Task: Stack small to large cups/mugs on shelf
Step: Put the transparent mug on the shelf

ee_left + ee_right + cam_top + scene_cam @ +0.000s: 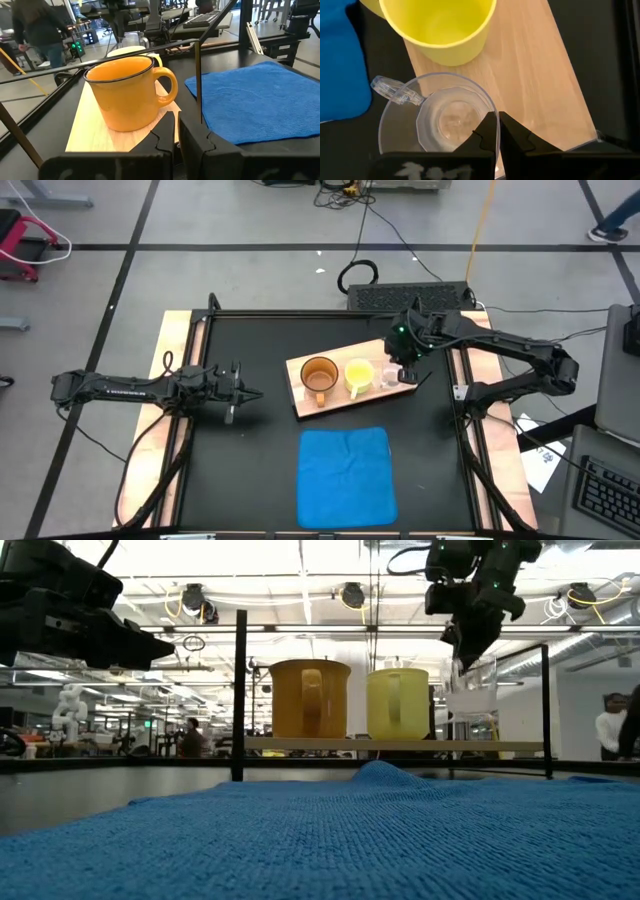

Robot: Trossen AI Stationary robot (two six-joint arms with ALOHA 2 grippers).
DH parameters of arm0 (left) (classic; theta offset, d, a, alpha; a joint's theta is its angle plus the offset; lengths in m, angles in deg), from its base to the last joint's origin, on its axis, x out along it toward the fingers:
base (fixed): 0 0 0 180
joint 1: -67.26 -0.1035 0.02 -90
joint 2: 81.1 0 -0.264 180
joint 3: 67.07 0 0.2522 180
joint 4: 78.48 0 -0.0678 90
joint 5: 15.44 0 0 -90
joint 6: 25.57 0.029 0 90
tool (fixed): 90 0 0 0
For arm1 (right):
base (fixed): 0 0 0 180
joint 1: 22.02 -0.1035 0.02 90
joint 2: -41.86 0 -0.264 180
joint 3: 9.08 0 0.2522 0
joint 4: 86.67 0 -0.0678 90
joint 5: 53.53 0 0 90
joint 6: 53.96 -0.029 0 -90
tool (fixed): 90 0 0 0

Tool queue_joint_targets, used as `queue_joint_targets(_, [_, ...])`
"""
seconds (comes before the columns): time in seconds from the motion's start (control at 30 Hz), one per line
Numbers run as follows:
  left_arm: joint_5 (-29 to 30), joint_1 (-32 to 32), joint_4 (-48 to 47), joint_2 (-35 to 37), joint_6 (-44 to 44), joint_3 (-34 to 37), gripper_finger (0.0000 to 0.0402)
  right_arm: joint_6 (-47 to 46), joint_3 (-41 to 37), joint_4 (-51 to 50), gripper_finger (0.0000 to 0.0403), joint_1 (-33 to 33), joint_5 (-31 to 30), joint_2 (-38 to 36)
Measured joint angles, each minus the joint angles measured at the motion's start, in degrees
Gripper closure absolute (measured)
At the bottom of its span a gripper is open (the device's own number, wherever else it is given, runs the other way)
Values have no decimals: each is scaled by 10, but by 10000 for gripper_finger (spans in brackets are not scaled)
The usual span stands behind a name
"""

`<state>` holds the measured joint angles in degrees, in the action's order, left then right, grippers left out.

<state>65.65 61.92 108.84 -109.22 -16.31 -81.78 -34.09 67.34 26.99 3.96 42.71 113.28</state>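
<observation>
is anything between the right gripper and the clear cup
Nothing visible. The right gripper is already at the clear cup, its fingers closed over the cup's rim at the end of the shelf. The yellow mug stands beside it, clear of the grip. The left gripper waits off the board.

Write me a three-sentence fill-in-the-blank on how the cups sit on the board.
On the wooden shelf, the yellow mug stands between the amber mug and the ____ cup.
The right hand pinches the rim of the ____ cup.
The blue cloth has ____ on it.

Missing words: clear; clear; nothing
</observation>
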Motion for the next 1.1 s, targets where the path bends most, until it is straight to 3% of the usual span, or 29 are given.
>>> queue_joint_targets(0.63, [1,0,0,0,14,0,376,131,-52,62,403,26,0,0])
queue_joint_targets(0.83, [1,0,0,0,18,0,376,171,-68,73,403,48,62,0])
queue_joint_targets(1.1, [1,0,0,0,38,0,376,170,-82,80,403,67,70,-1])
